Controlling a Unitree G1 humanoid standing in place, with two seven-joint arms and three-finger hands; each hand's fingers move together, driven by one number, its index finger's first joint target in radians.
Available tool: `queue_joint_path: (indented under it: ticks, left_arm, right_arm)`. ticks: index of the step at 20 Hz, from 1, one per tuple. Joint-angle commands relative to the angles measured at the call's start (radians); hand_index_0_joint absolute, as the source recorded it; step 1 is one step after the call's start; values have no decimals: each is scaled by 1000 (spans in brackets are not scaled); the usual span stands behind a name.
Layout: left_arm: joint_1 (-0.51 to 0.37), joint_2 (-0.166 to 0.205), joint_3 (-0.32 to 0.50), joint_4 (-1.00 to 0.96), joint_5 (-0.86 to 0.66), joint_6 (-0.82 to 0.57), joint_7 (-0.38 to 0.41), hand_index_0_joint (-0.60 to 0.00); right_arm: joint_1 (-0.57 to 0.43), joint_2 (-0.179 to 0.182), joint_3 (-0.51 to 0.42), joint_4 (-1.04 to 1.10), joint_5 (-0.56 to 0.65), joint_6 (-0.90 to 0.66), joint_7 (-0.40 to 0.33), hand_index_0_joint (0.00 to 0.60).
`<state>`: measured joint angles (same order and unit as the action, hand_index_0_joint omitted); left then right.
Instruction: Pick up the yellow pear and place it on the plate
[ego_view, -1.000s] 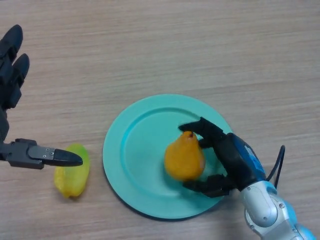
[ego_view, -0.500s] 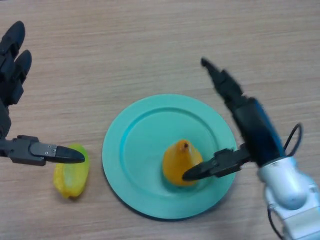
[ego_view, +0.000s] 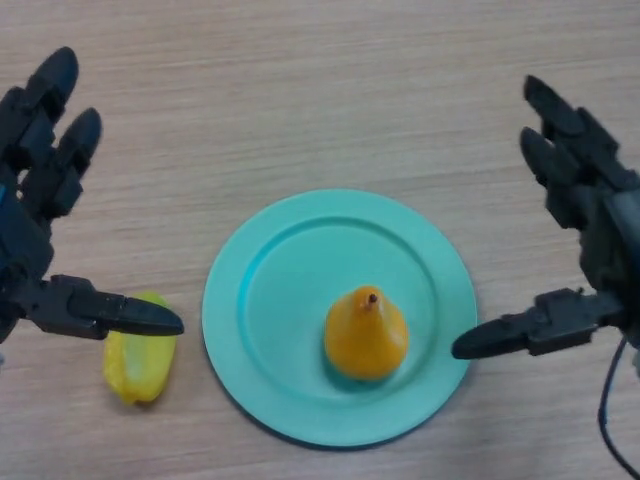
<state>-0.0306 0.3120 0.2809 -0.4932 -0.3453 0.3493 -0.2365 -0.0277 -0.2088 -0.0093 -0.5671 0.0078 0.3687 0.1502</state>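
Observation:
A yellow-orange pear (ego_view: 366, 333) stands upright on the teal plate (ego_view: 270, 300), right of the plate's middle, with its stem up. My right hand (ego_view: 590, 230) is open at the right edge of the view, off the plate, with its thumb tip close to the plate's right rim; it holds nothing. My left hand (ego_view: 40, 200) is open at the left edge, its thumb lying over a yellow-green fruit (ego_view: 138, 360) on the table.
The plate and the yellow-green fruit lie on a wooden table (ego_view: 320, 90). The fruit is left of the plate, a short gap from its rim.
My right hand has let go of the pear and drawn back to the right, off the plate. The pear stays on the plate. My left hand has shifted slightly into view.

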Motion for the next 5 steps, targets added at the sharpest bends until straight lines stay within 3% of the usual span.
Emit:
queue_joint_path:
  ticks: [1,5]
  left_arm:
    - [-26,42,73,-55,-20,-73,-2,0]
    - [-53,49,41,-18,89,-104,-4,0]
  right_arm:
    - [-34,-43,-95,-85,54,-65,-34,0]
    - [-46,-49,-97,-68,23,-64,-37,0]
